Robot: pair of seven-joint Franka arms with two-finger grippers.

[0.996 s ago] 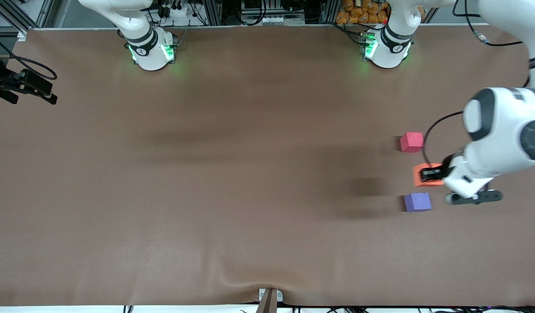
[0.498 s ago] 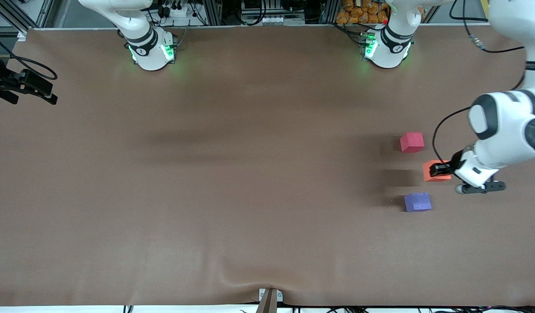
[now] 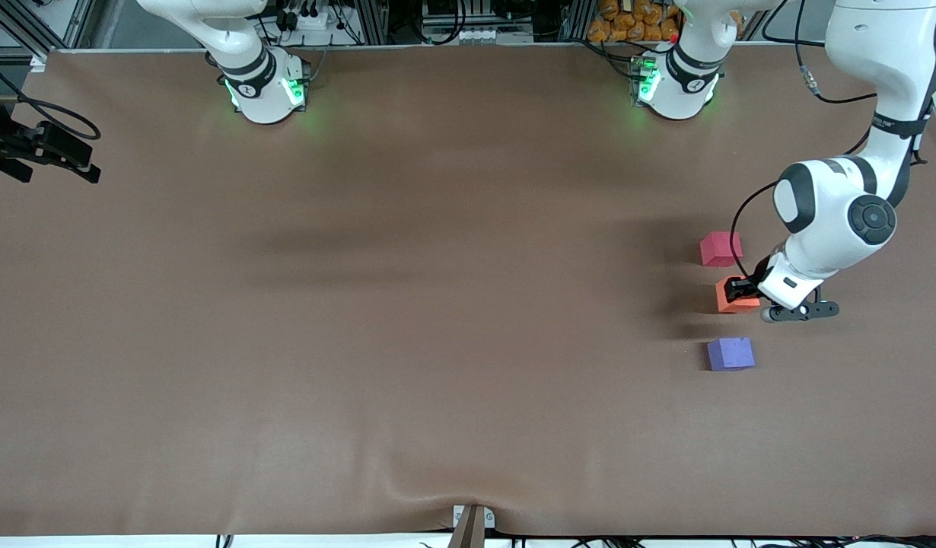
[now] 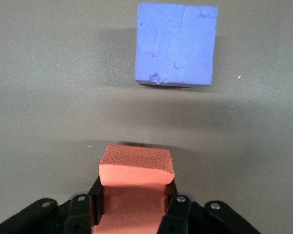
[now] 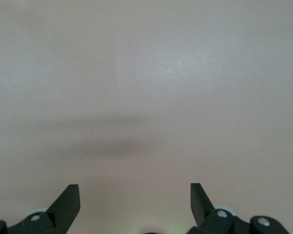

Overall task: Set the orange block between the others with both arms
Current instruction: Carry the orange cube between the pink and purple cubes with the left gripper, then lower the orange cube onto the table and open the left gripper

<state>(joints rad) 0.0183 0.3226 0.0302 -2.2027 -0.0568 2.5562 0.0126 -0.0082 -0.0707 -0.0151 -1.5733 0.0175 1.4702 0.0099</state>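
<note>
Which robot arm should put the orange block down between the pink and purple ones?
The left arm. Its left gripper already pinches the orange block over the gap between the red-pink cube and purple cube. The right gripper waits open, away from them.

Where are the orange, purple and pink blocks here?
orange block [image 3: 730,300], front view, its visible side face.
purple block [image 4: 177,43], left wrist view, middle of its top face.
red-pink block [image 3: 720,248], front view, its top face.

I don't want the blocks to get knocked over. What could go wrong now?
1. The left gripper is shut on the orange block, which sits close to the red-pink cube; it might bump that cube on the way down.
2. The gap to the purple cube looks bigger, so the orange block could end up off-centre.
</note>
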